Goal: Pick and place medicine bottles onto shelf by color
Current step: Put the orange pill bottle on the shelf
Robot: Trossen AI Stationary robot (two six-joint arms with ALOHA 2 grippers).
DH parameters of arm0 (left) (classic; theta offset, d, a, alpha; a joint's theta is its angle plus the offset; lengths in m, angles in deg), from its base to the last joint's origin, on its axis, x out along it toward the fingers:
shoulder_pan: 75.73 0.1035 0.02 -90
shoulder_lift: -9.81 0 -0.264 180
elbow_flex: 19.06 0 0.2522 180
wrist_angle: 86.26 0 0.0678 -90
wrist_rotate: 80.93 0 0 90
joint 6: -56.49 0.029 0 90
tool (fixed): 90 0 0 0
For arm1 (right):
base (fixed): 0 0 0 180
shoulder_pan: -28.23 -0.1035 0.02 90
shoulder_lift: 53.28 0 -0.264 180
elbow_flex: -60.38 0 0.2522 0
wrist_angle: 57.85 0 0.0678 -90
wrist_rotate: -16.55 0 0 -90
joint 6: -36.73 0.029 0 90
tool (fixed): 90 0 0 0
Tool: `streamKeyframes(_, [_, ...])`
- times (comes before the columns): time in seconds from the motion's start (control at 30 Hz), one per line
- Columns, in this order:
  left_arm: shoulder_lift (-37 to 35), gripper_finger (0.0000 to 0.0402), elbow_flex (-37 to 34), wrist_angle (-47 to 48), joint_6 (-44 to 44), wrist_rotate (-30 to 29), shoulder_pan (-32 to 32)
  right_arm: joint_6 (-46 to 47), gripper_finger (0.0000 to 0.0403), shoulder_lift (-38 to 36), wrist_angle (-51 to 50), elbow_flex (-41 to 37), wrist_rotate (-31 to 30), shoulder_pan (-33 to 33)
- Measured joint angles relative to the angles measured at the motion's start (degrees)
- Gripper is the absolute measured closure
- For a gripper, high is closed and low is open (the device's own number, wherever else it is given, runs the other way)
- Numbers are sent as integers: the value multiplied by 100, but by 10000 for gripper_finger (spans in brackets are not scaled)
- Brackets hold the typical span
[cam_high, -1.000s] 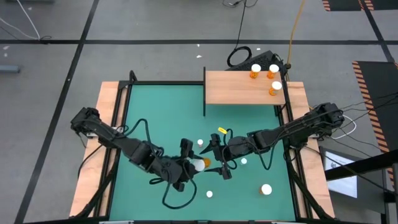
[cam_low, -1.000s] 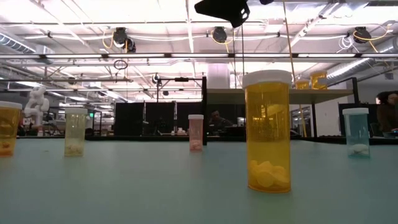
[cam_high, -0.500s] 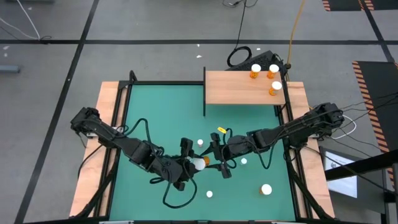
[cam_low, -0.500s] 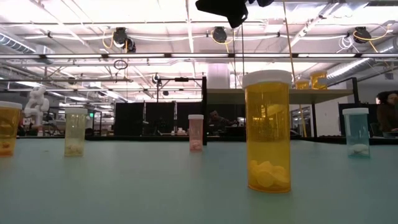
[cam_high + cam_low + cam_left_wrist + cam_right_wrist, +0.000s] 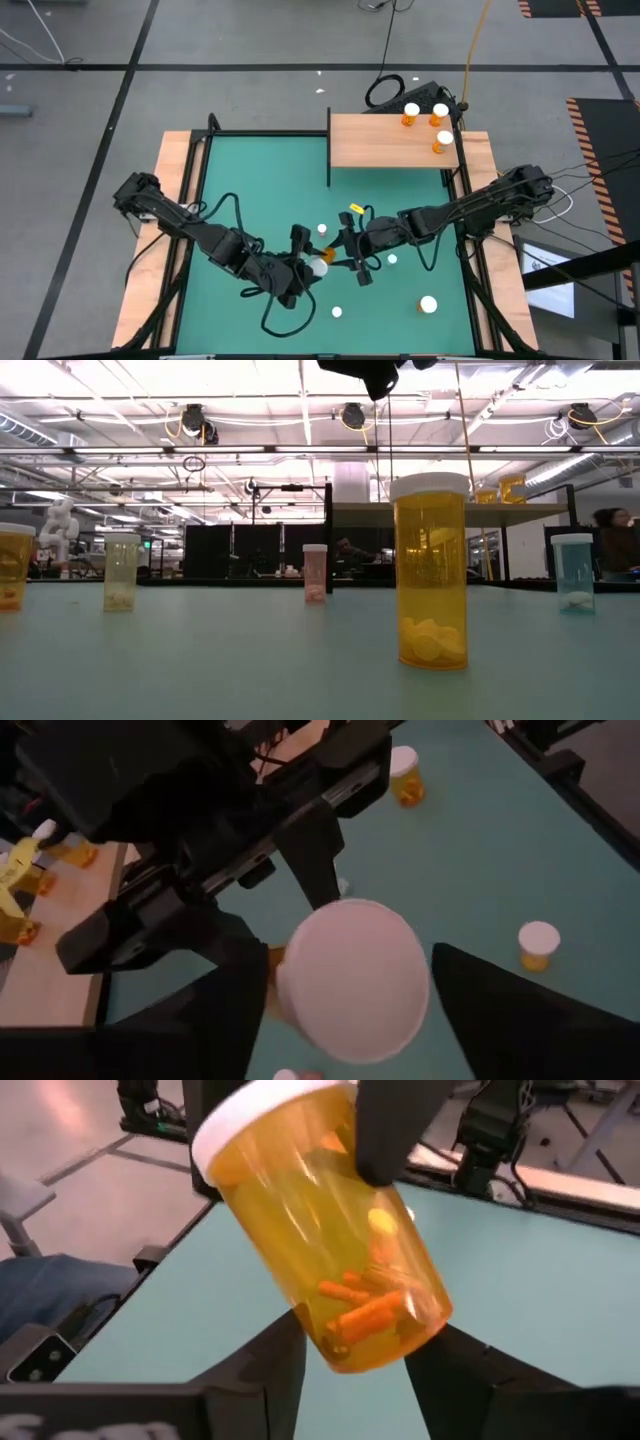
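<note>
An orange medicine bottle (image 5: 330, 1230) with a white cap (image 5: 350, 980) hangs in the air over the middle of the green mat (image 5: 250, 190), lying on its side between both grippers. My right gripper (image 5: 355, 1370) is shut on its bottom end. My left gripper (image 5: 350, 1020) stands open at the cap end, one finger on each side; one of its fingers (image 5: 390, 1130) crosses in front of the bottle near the cap. Whether it still touches, I cannot tell. The shelf (image 5: 380, 150) at the far right carries three orange bottles (image 5: 439, 114). My right gripper pinches the orange bottle's bottom end (image 5: 385, 1345) between its two fingers (image 5: 270, 1370). The fingers come nearly level from the table's right side and lie along the bottle. The bottle is lifted clear of the mat, tilted, with its cap end away from this gripper.
Loose bottles stand on the mat: a large orange one (image 5: 430, 570) near the front right, and yellow (image 5: 122, 570), pink (image 5: 315, 573) and bluish (image 5: 572, 572) ones farther off. A small yellow tag is fixed to the right arm. Black cables loop beside the left arm (image 5: 285, 320).
My right gripper's fingers have drawn together onto the bottle's orange end. Both arms have stayed where they were, and the bottle remains in the air between them.
</note>
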Motion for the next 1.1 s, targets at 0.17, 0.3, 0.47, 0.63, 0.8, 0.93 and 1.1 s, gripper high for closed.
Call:
streamKeyframes(0.17, [2, 42, 0, -127, -17, -176, -41, -20, 260, -100, -1, 7, -2, 0])
streamKeyframes(0.3, [2, 11, 0, -326, 82, -490, -49, -20, 267, -129, -30, 7, 4, 0])
streamKeyframes(0.47, [2, 32, 0, -245, 198, -613, -39, -19, 272, -129, -50, 7, 9, -2])
streamKeyframes(0.63, [-38, 105, 0, 12, 158, -620, -73, -65, 273, -130, -100, 7, 4, -2])
streamKeyframes(0.8, [-296, 165, 0, 550, -363, -700, -276, 38, 273, -318, -550, 7, -67, -6])
streamKeyframes(0.93, [-385, 185, 4, 1138, -1175, -657, -486, 338, 273, -568, -1151, 7, -342, -64])
streamKeyframes(1.1, [-340, 181, -392, 1361, -2260, 3, -751, 596, 273, -825, -1674, 4, -471, -167])
